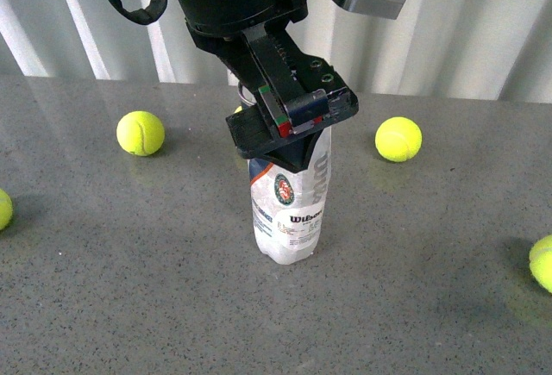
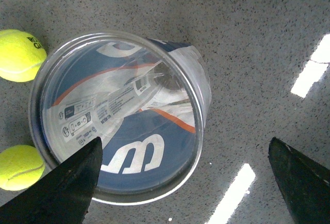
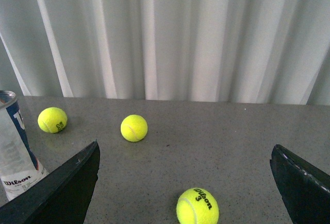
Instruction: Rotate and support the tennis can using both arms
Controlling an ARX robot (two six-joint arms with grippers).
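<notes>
While the tennis can (image 1: 289, 211) is standing upright on the surface (image 1: 121, 289), the left jaws are hanging wide open over its rim, likely for gripping; the right jaws are gaping empty nearby.

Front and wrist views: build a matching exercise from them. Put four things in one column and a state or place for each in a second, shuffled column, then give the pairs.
Column one
1. tennis can
2. left gripper
3. right gripper
4. ball marked 3

Column two
A. open, pointed toward the white curtain
B. yellow-green, lying loose
C. upright on the grey table
D. open, looking down on the can's top

Pairs: 1-C, 2-D, 3-A, 4-B
</notes>
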